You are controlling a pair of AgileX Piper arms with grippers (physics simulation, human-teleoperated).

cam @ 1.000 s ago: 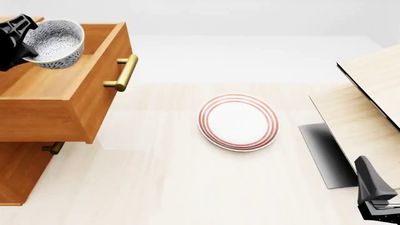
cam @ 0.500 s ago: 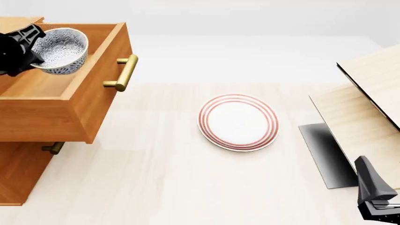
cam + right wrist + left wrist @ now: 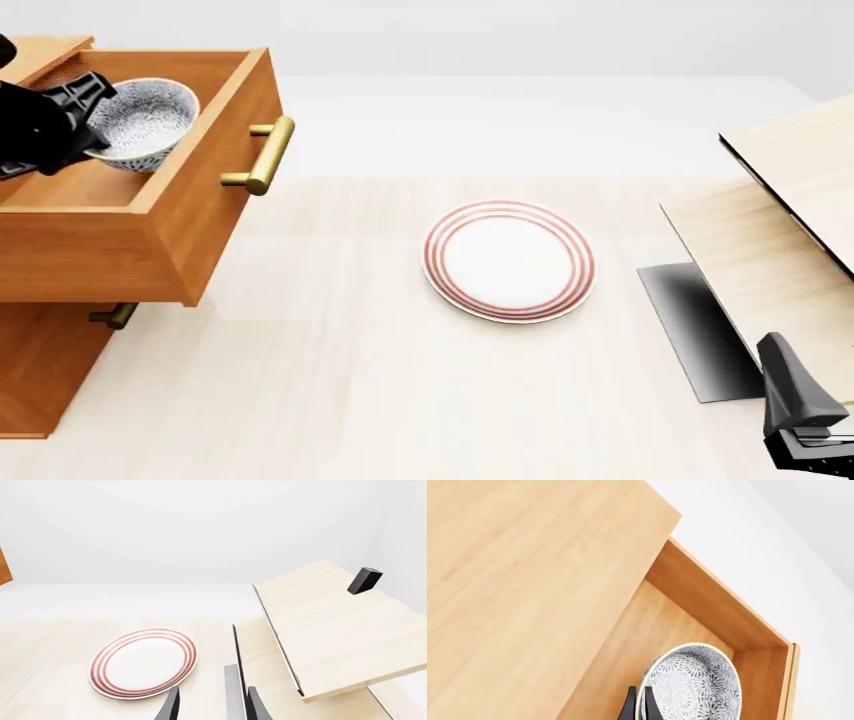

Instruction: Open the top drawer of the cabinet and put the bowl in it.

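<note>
From the left wrist, the left gripper (image 3: pixel 638 707) pinches the rim of the bowl (image 3: pixel 694 685) inside the top drawer (image 3: pixel 720 615). From the front, the bowl hangs tilted in the pulled-out drawer of the cabinet (image 3: pixel 47 370). From the right wrist, the right gripper (image 3: pixel 212 707) hovers empty, fingers parted, near the plate (image 3: pixel 143 662).

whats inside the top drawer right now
The bowl, speckled blue-grey, sits within the top drawer, gripped at its rim by the left tool. The drawer floor beneath the bowl is bare.
</note>
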